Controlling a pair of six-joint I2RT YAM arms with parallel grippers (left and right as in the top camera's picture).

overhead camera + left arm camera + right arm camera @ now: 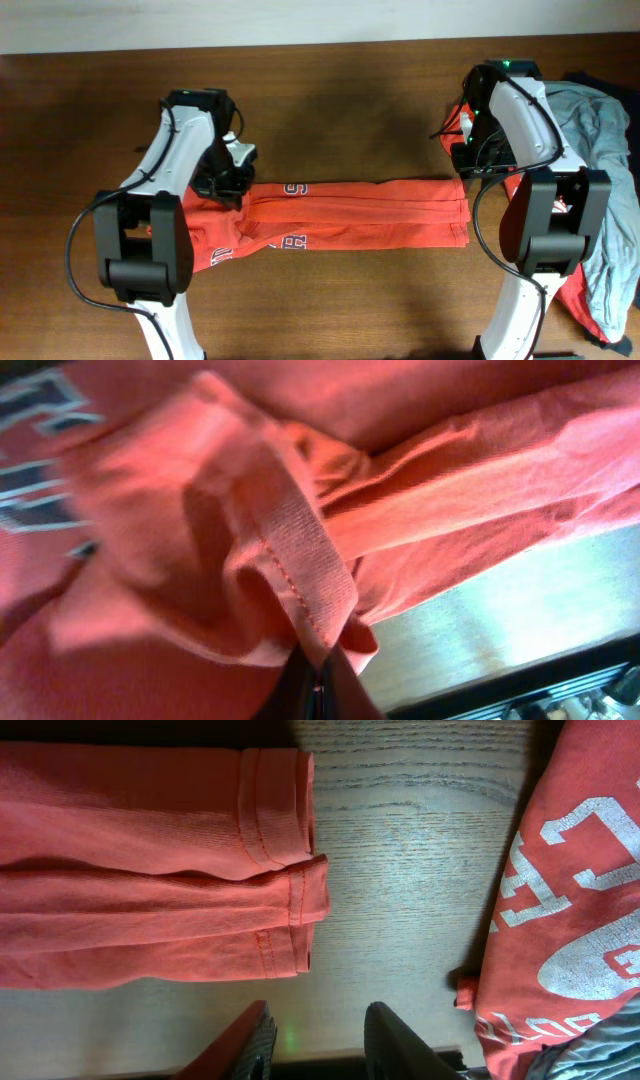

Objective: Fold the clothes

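Lying as a long, narrow band across the middle of the surface (350,90), the orange-red T-shirt (370,215) is folded lengthwise, its long axis running from one arm to the other. Grey-white lettering shows on the half toward the left arm.

At that end the left claw (228,180) is clamped on the cloth. The left wrist view shows a ribbed hemmed edge (300,560) bunched and drawn down into the closed tips, raised a little off the wood.

At the opposite end the right claw (322,1025) hangs with its jaws apart and nothing between them. The shirt's stitched end (285,850) lies ahead of its fingers and slightly to one side, not touched.

Beyond it, at the right edge of the surface, sit a second red shirt (570,900) with white lettering and a grey-blue shirt (600,140) draped over the pile, both well apart from the band.

The next fold looks to be crosswise, end over end along the long axis. The left arm has its end already. The right arm is the nearer one for the far end, and would need to come down onto that stitched end first.
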